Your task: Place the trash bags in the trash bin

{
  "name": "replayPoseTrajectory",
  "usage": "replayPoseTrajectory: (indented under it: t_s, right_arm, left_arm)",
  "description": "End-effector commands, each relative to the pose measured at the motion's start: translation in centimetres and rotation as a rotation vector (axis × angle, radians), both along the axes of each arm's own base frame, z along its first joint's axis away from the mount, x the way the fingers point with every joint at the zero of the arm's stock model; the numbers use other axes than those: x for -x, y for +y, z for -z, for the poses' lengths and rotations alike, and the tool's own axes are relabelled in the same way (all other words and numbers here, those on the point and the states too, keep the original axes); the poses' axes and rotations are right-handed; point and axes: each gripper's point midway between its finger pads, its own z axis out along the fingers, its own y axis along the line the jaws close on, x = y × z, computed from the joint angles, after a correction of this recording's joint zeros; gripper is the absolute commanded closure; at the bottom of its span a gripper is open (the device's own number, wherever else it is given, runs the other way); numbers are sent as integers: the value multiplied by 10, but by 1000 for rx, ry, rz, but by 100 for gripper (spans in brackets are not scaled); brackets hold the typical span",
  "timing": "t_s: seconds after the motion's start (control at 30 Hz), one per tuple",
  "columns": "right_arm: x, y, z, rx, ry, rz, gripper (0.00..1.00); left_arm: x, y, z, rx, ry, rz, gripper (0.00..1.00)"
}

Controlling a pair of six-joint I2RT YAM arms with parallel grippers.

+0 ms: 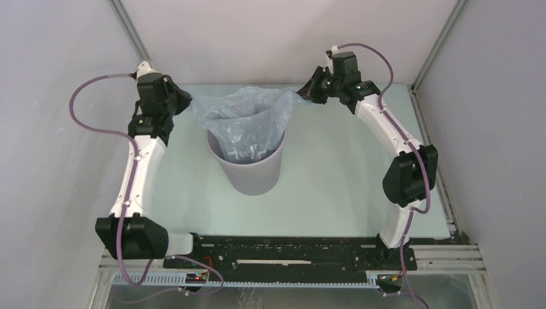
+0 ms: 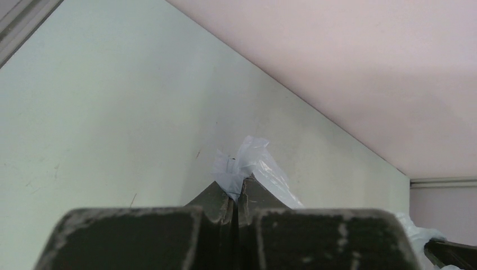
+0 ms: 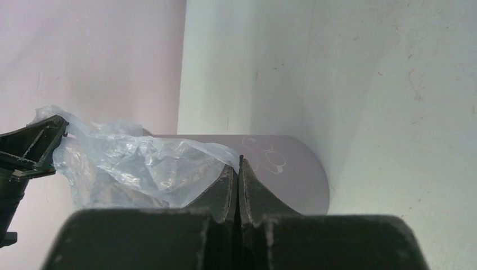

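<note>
**A:** Where is the bag?

**B:** The bag is at upper centre of the top view. Its lower part hangs down inside the bin, and its top edge is stretched wide above the rim, past it on both sides.

**A:** And the bin?

**B:** It stands upright on the table, at the centre of the frame.

**A:** What about the left gripper?

**B:** The left gripper is up and left of the bin, with its fingers pressed together on the bag's left corner. At lower centre of the left wrist view, a tuft of film pokes out past the tips.

**A:** And the right?

**B:** The right gripper is up and right of the bin, pinching the bag's right corner. In its wrist view the film runs from the tips at lower centre toward the left, with the bin's grey wall behind it.

**A:** Is the film taut?

**B:** It spans from one gripper to the other, wrinkled, and dips in the middle into the bin.
</note>
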Motion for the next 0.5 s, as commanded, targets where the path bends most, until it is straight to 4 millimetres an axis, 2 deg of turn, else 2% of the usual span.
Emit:
replayPoseTrajectory:
  t_s: [0.0,0.1,0.2,0.3,0.4,0.47]
  right_arm:
    - [-9,-3,-3,14,-9,-10,98]
    - [-8,-4,5,22,14,-12,97]
    - [-3,-5,13,29,36,-20,97]
    - [7,-5,14,24,57,-42,96]
    - [21,-6,12,18,74,-63,95]
    - [30,-9,14,15,92,-68,93]
  left_arm:
    - [-15,8,-16,-23,-40,-4,100]
    - [-16,6,-1,-16,13,11,100]
    - [-9,7,22,-16,96,8,100]
    - [8,7,40,-14,170,11,100]
    - [29,4,47,0,187,30,100]
    - [46,9,58,-13,204,3,99]
